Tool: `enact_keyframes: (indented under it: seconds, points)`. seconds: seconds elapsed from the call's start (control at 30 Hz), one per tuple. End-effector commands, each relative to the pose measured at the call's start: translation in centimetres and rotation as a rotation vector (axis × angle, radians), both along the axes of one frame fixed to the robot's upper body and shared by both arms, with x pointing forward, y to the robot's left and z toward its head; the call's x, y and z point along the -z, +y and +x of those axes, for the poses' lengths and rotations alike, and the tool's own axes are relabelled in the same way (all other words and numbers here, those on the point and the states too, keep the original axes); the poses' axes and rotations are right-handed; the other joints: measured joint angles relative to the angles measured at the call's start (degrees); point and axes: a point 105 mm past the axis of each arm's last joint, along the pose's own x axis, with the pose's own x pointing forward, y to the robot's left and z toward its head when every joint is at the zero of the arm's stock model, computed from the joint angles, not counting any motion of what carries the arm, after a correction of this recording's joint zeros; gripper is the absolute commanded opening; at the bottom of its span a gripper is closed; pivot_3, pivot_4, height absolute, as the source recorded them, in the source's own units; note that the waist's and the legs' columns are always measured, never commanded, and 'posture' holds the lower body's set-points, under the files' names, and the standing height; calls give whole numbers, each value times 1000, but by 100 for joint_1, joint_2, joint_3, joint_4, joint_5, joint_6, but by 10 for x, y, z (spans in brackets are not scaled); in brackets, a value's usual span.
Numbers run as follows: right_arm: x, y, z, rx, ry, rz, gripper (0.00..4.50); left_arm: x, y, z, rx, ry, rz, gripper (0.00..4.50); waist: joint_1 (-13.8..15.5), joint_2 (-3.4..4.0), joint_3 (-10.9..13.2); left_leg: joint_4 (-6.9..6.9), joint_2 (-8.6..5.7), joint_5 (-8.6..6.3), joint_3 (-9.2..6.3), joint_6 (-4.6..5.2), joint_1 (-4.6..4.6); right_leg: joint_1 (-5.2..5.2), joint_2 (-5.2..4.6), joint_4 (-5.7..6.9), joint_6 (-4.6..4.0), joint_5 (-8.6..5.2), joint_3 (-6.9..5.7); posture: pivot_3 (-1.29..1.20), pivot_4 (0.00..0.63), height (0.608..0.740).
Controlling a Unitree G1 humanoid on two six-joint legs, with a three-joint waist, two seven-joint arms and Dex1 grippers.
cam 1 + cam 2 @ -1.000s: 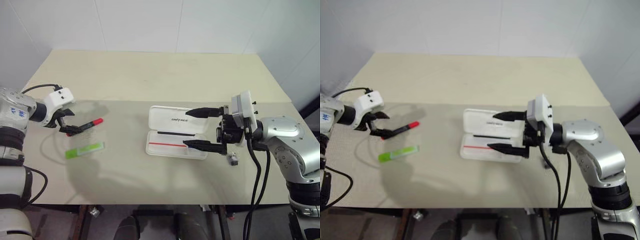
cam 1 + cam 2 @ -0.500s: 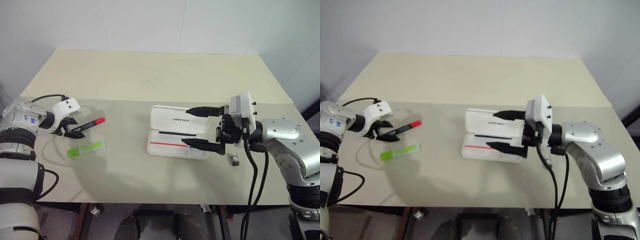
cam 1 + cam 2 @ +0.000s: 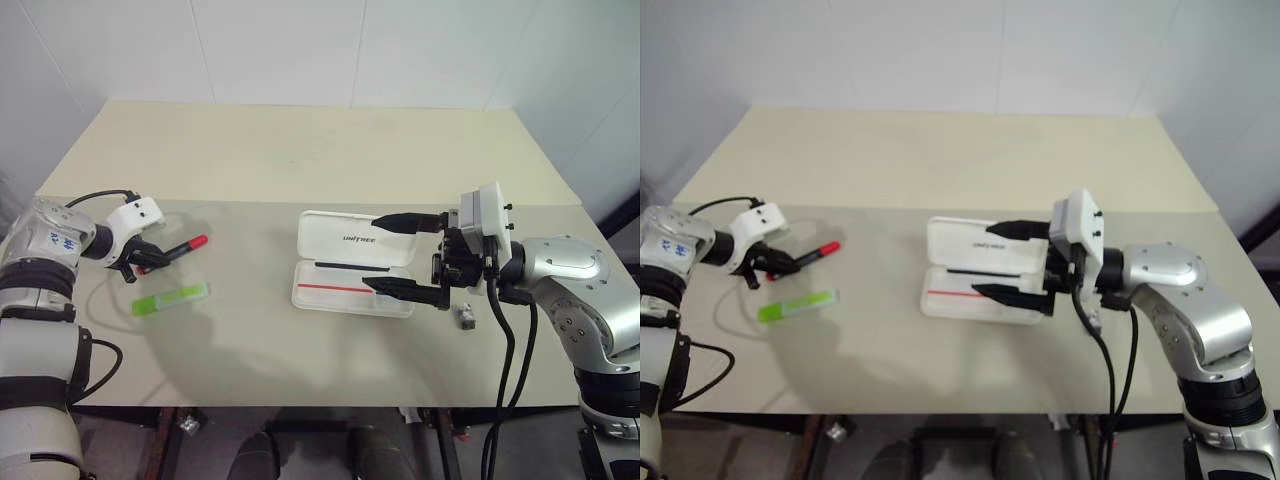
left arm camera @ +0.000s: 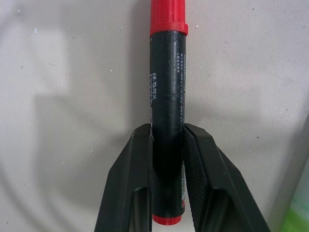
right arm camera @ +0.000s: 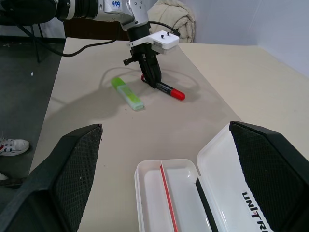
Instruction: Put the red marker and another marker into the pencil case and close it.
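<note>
Up close, your left gripper [image 4: 166, 159] pinches the red marker [image 4: 167, 96] by its black barrel. Head views add the green marker [image 3: 170, 298] nearby, plus your right gripper [image 3: 405, 255] spread wide over the open pencil case [image 3: 355, 265].

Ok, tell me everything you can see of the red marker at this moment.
The red marker is short and thick: a black barrel with small pale print, a red cap at the far end and a red butt at the near end. It looks like plastic. It lies flat on the beige table, beside the green marker without touching it. The left gripper is shut on its black barrel near the butt, one finger on each side.
</note>
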Motion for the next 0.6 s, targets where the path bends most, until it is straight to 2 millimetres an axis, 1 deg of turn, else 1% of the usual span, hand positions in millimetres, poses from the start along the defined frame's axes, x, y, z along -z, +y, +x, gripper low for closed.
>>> enact_keyframes:
  seconds: [0.03,0.13,0.2,0.33,0.43,0.5,0.53,0.6]
  points:
    - [-8,-5,-1,3,-52,-16,4500,-17,-10,0,71,-43,-33,539,4,0,0,0,0,0,0,0,0,0,0,0,0,0,0,0,150,740]
    - [-5,-8,4,8,-46,-24,4500,-33,-30,-6,198,-44,-48,539,4,-1,0,0,0,0,0,0,-2,0,0,0,0,0,0,0,150,740]
    - [-3,-9,7,13,-42,-29,4500,-40,-42,-13,266,-39,-46,539,7,-1,0,0,0,0,-1,0,-2,0,0,0,0,0,0,0,150,740]
    - [1,-11,11,22,-34,-33,4500,-42,-66,-31,377,-3,-38,539,-17,0,0,-2,0,0,1,0,-1,0,-1,0,-1,-1,2,0,150,740]
    - [4,-12,13,26,-29,-35,4500,-44,-88,-38,439,-12,-45,539,-21,0,0,0,1,0,0,0,0,-1,1,7,-1,-1,4,0,150,740]
    - [5,-13,13,28,-26,-39,4500,-45,-99,-41,464,-15,-50,539,-17,-1,0,5,2,0,-2,0,0,0,2,10,-1,-1,4,0,150,740]
    - [6,-15,14,36,-23,-42,4500,-46,-113,-42,500,-18,-61,539,-13,0,0,8,2,0,-3,0,0,0,2,10,-1,-1,4,0,150,740]
    - [8,-17,15,45,-19,-45,4500,-48,-129,-45,538,-22,-74,539,-5,0,0,13,1,0,-2,0,4,8,2,9,-1,-1,5,0,150,740]
